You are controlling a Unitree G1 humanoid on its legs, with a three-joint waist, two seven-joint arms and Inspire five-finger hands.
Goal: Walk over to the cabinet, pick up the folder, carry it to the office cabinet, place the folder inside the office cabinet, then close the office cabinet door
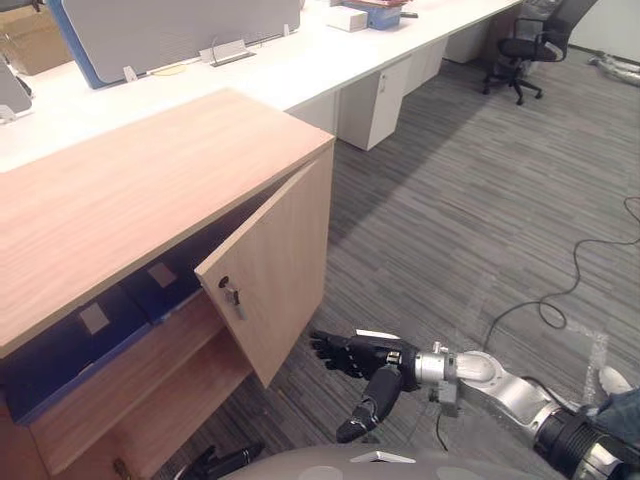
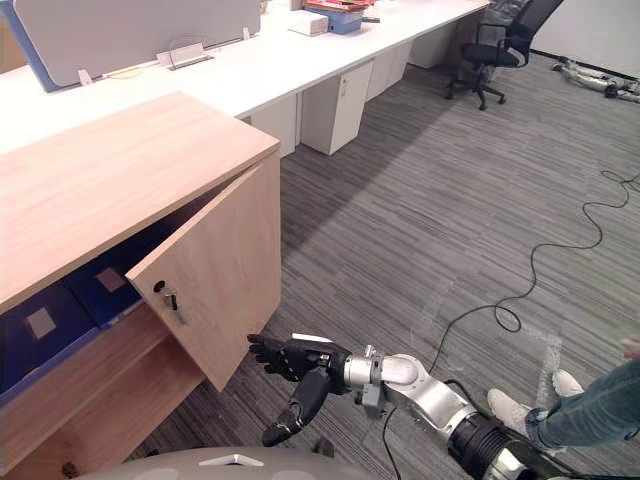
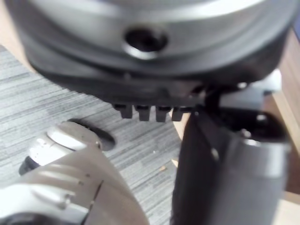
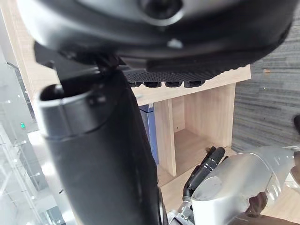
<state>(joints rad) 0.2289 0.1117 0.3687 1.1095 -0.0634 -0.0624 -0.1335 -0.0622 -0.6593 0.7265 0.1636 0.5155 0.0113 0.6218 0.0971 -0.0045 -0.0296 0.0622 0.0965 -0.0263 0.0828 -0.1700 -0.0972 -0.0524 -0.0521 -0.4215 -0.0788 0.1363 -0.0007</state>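
Door-closing step, apparently: blue folder (image 1: pixel 60 350) lies on the upper shelf inside the office cabinet (image 1: pixel 130 180), door (image 1: pixel 275 260) half open. Right hand (image 1: pixel 370 357) is empty, fingers relaxed, near the door's lower edge. Next it should push the outer face shut. Left hand (image 1: pixel 225 460) is low by the cabinet, state unclear.

No readable text, pale labels (image 1: pixel 93 318) on blue folders (image 1: pixel 50 355) too small to read
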